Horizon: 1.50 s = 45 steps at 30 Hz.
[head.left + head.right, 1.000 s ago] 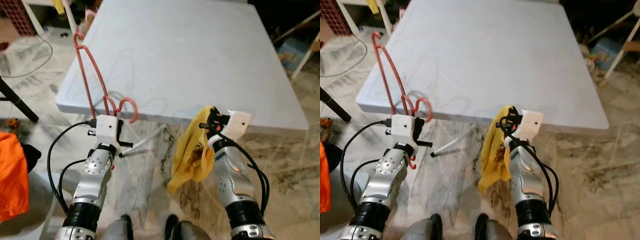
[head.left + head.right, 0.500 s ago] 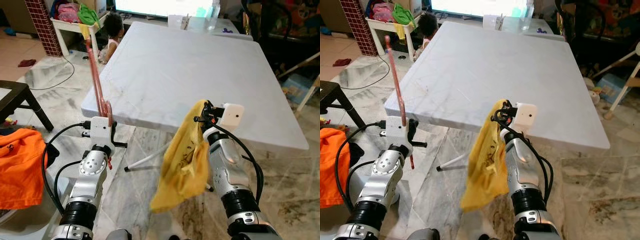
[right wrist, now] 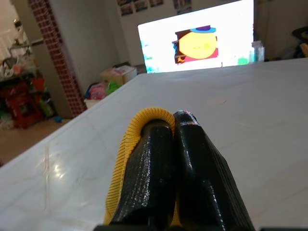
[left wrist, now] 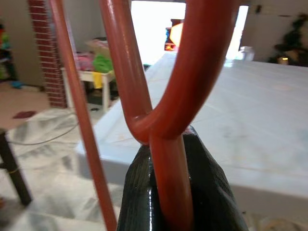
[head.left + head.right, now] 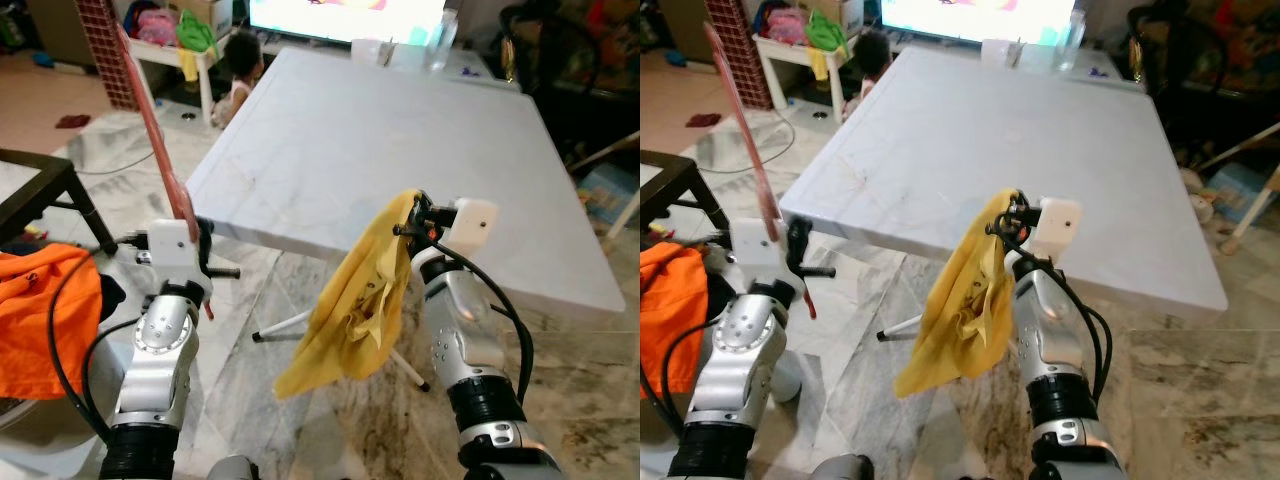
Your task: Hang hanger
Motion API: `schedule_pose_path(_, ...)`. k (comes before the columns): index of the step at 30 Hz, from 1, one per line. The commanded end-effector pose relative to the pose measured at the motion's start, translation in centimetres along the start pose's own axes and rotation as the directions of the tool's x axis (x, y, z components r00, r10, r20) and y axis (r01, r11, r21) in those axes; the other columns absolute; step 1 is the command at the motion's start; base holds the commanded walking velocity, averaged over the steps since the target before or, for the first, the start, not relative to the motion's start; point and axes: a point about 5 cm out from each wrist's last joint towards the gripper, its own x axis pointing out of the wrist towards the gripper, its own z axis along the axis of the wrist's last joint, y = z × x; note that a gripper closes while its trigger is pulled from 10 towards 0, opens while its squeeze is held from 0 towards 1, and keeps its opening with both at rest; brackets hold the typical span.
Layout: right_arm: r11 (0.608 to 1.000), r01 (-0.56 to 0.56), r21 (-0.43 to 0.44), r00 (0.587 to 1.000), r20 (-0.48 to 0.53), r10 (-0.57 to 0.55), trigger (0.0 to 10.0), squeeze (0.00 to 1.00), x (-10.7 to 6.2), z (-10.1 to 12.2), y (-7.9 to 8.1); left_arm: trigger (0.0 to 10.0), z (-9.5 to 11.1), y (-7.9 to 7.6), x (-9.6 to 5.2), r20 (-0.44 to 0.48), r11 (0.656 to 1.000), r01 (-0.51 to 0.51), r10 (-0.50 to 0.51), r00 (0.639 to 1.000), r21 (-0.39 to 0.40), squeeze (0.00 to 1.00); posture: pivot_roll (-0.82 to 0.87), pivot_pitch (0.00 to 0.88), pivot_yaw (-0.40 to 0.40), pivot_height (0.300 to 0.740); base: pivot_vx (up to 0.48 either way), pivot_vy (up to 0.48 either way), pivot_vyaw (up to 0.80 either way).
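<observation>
Both loads ride higher now: hanger [image 5: 150, 130], yellow cloth [image 5: 355, 300].

Head stereo pair looks forward-down, both sharing the counter [image 5: 420, 160]; wrist cams sit close, sighting along each hand's fingers toward that same counter top
</observation>
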Motion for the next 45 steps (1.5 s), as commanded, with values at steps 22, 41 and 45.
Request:
schedule_pose_path(22, 0.992, -0.122, 0.013, 0.981, 0.157, 0.118, 10.0, 0.0, 3.6, 5.4, 3.2, 10.0, 0.2, -0.5, -2.2, -0.064, 0.999, 0.025, -0.027, 0.998, -0.031, 0.0, 0.24, 0.236, -0.131, 0.74, 0.198, 0.0, -0.79)
schedule_pose_path(41, 0.844, -0.526, 0.101, 0.845, 0.169, 0.507, 10.0, 0.0, 7.4, 9.1, 10.3, 10.0, -0.3, 0.4, -4.0, -0.116, 0.991, -0.129, 0.131, 0.985, 0.022, 0.0, 0.3, 0.272, -0.191, 0.74, 0.077, 0.0, -0.75)
schedule_pose_path(45, 0.815, -0.575, 0.073, 0.81, 0.185, 0.556, 10.0, 0.0, 7.7, 9.8, 11.3, 10.0, -0.3, 0.6, -4.3, -0.12, 0.989, -0.147, 0.15, 0.981, 0.034, 0.0, 0.32, 0.271, -0.191, 0.74, 0.0, 0.0, -0.26)
